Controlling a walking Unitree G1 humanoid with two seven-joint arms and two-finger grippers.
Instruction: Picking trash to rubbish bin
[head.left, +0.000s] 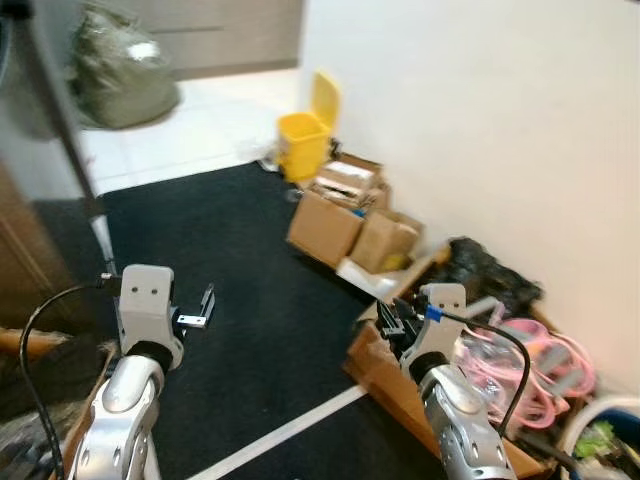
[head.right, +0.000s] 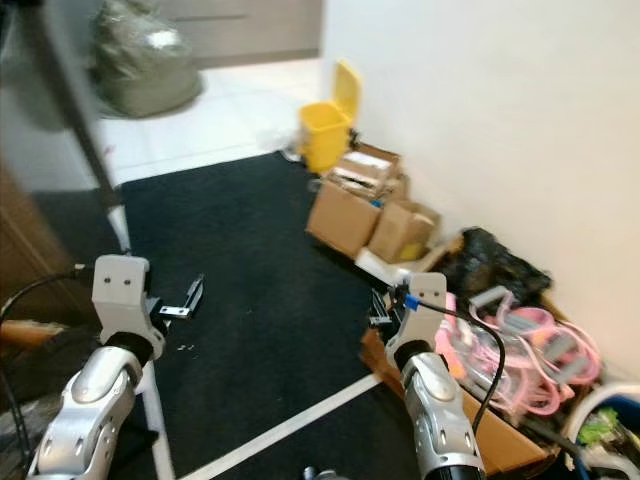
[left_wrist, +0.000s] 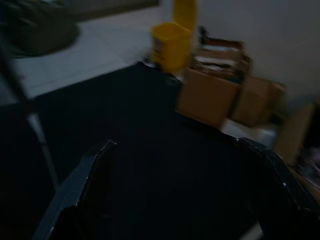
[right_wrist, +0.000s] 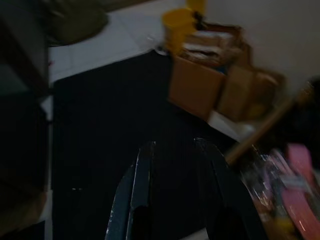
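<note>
A black mat (head.left: 250, 300) is spread across the lower middle of the frame, with cardboard boxes (head.left: 345, 215) ranged along its right edge. The yellow rubbish bin (head.left: 303, 140), lid raised, is seen at upper centre, well ahead of both grippers and beyond the boxes. The left gripper (left_wrist: 180, 190) is held wide and empty; the right gripper (right_wrist: 175, 185) is narrower, nothing visibly held. The right arm is judged slightly nearer the bin.

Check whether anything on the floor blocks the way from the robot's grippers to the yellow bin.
Nothing visible does: the black mat runs open up to the yellow bin. The cardboard boxes stand to the side, along the wall.
</note>
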